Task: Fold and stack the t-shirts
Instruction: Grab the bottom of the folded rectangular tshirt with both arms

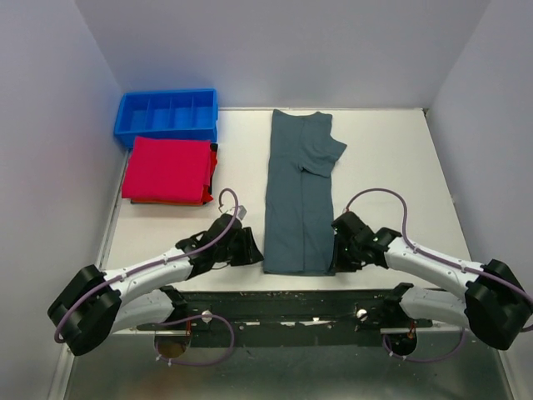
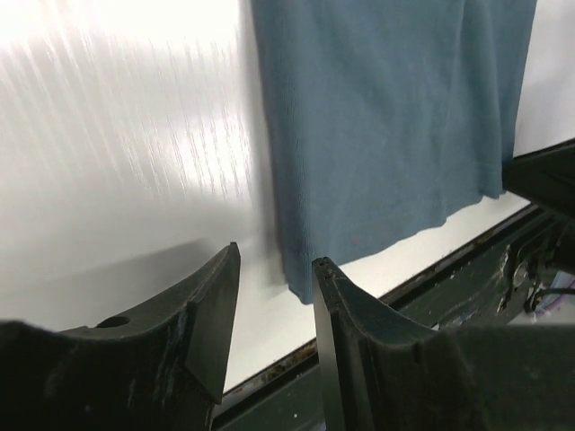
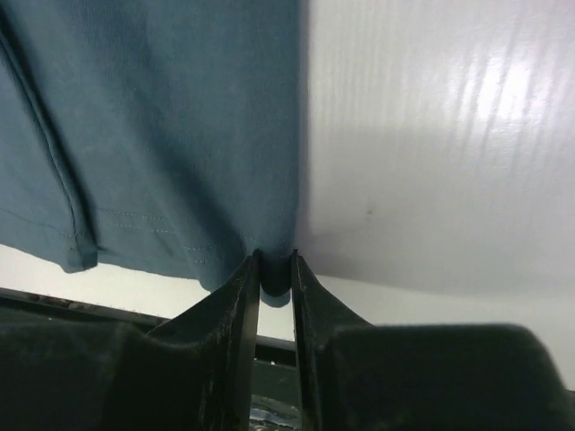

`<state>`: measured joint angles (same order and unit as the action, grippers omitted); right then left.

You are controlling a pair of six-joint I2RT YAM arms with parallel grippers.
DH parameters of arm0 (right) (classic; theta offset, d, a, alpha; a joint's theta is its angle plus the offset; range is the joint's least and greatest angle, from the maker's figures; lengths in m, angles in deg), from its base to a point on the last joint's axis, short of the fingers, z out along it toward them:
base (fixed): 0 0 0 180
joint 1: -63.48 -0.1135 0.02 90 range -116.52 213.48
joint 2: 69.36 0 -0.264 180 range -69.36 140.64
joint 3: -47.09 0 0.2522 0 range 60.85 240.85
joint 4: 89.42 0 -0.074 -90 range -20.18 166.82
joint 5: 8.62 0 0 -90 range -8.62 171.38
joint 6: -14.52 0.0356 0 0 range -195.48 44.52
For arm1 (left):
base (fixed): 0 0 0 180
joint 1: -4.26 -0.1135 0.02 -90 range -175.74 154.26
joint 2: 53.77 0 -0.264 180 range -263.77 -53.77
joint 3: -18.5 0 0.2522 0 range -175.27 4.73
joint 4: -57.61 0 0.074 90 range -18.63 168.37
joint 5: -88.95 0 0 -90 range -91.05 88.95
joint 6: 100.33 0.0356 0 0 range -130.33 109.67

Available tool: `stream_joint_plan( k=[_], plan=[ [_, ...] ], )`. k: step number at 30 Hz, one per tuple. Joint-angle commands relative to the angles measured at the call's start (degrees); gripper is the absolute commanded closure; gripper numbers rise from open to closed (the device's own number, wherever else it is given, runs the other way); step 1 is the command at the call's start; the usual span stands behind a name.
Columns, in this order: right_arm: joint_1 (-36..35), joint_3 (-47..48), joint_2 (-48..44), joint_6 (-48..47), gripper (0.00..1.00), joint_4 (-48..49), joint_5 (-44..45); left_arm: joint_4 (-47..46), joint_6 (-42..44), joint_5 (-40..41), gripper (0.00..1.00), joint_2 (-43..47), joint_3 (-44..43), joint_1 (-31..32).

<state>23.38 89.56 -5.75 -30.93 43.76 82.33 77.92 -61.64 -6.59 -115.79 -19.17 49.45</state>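
Note:
A grey-blue t-shirt (image 1: 298,193) lies folded lengthwise into a long strip down the middle of the table, hem toward me. My right gripper (image 1: 340,256) is shut on its near right hem corner, and the wrist view shows the cloth (image 3: 180,135) pinched between the fingers (image 3: 274,269). My left gripper (image 1: 248,248) is open beside the near left hem corner; in its wrist view (image 2: 275,260) the shirt's corner (image 2: 377,135) lies just past the right fingertip, not gripped. A stack of folded shirts with a red one (image 1: 169,169) on top sits at the left.
A blue compartment bin (image 1: 168,114) stands at the back left, behind the folded stack. White walls close in the table on left, back and right. The table's near edge with a black rail (image 1: 291,304) runs just below the shirt's hem.

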Motion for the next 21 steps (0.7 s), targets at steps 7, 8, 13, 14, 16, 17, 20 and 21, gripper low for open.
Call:
stream_joint_plan(
  k=[7, 8, 13, 14, 16, 17, 20, 21],
  plan=[
    [-5.87, 0.55, 4.68, 6.51, 0.77, -1.92, 1.59, -2.77, -5.38, -6.32, 0.51, 0.76, 3.86, 3.5],
    [-5.87, 0.82, 4.24, 6.51, 0.78, -2.44, 1.86, -2.94, -5.38, -6.5, 0.51, 0.5, 3.95, 3.59],
    [-5.87, 2.14, 3.18, 6.42, 0.87, -4.56, 3.18, -3.65, -5.38, -6.76, 0.51, -0.29, 3.16, 3.59],
    [-5.87, 2.23, 3.27, 6.33, 0.9, -4.56, 3.18, -3.38, -5.21, -6.68, 0.51, -0.56, 2.81, 3.59],
    [-5.87, 2.23, 3.27, 6.42, 0.93, -4.47, 2.83, -3.12, -4.77, -6.24, 0.52, -1.35, 2.28, 3.59],
    [-5.87, 2.14, 3.18, 6.42, 0.94, -4.38, 2.65, -3.12, -4.59, -5.8, 0.52, -1.87, 2.19, 3.59],
    [-5.87, 2.32, 2.92, 6.07, 0.96, -4.47, 2.56, -4.26, -4.33, -5.62, 0.64, -4.07, 1.75, 3.59],
    [-5.87, 2.49, 2.83, 6.07, 0.99, -4.99, 2.56, -4.61, -4.5, -5.71, 0.75, -4.51, 1.84, 3.59]
  ],
)
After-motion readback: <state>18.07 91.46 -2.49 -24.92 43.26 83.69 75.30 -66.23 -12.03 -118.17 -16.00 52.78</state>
